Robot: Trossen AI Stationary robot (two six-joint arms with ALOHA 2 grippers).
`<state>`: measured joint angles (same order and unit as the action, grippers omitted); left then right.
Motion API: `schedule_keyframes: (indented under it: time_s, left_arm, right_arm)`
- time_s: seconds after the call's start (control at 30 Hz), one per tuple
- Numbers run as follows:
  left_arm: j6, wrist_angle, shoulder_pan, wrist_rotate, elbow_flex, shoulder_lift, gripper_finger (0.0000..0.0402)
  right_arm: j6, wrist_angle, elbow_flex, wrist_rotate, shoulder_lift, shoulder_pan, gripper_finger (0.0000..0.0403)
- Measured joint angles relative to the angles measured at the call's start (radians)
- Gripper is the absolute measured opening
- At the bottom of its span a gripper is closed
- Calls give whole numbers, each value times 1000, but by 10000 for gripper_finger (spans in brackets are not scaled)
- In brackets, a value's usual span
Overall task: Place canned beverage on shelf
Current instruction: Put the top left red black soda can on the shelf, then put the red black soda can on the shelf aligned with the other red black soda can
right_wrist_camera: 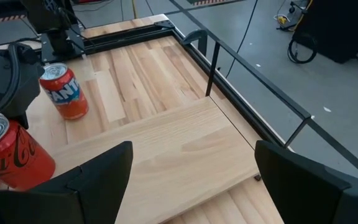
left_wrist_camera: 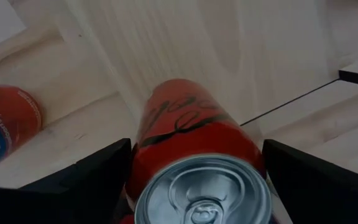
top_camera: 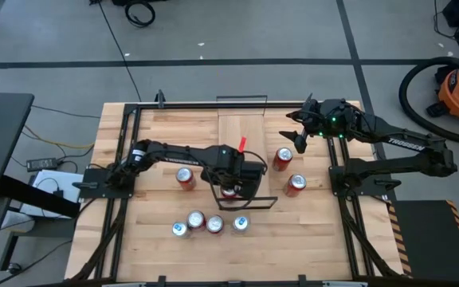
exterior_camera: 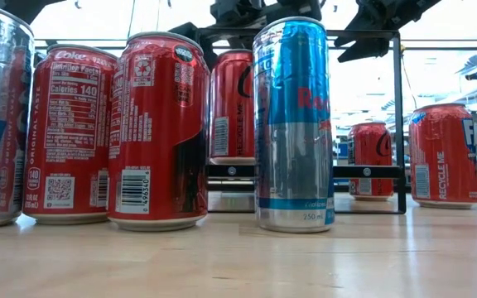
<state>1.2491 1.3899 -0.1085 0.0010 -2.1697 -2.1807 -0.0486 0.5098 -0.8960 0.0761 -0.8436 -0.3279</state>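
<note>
Left gripper (left_wrist_camera: 194, 180) jaws spread wide, straddling a red cola can (left_wrist_camera: 194, 155) that stands upright between the fingers with a gap on each side, released. The can sits on the shelf (top_camera: 241, 127) board's near end. Right gripper (top_camera: 297, 127) open, empty, at the shelf's far right corner.

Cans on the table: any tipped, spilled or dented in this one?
Nothing stands out. Every can in view stands upright, including the red can between the left gripper's open fingers. No liquid shows on the table, and the shelf lies flat.
</note>
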Motion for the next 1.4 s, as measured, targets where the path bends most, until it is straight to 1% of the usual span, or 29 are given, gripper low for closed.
schedule_keyframes:
  time_s: [0.2, 0.37, 0.43, 0.53, 0.6, 0.77, 0.87, 0.97, 1.03, 1.17, 1.4]
  left_arm:
    - [-18, 18, 15, -3, -34, 0, 374]
    - [-68, 29, 35, -3, -86, 3, 374]
    - [-94, 31, 43, -3, -107, 3, 374]
    - [-146, 29, 63, -3, -135, 3, 373]
    - [-179, 28, 78, -3, -150, 3, 373]
    - [-279, 28, 108, -6, -185, 3, 373]
    - [-348, 23, 118, -7, -187, 11, 373]
    - [-434, 54, 126, -13, -187, 32, 373]
    - [-484, 82, 131, -42, -187, 52, 373]
    - [-597, 123, 140, -132, -187, 111, 373]
    - [-812, 140, 140, -280, -187, 200, 373]
  right_arm:
    - [-1, 12, 0, 0, 0, 0, 348]
    - [-3, 108, 0, -1, -8, 0, 348]
    - [-2, 146, 0, -30, -19, -2, 348]
    - [-3, 180, 0, -112, -45, -6, 348]
    - [-2, 198, 0, -145, -68, -6, 348]
    - [5, 207, 13, -181, -102, -8, 351]
    - [6, 209, 45, -201, -115, -9, 357]
    - [14, 209, 83, -222, -122, -9, 369]
    - [27, 209, 98, -221, -126, -7, 379]
    - [47, 190, 103, -167, -141, -12, 397]
    - [82, 131, 103, -148, -222, -21, 399]
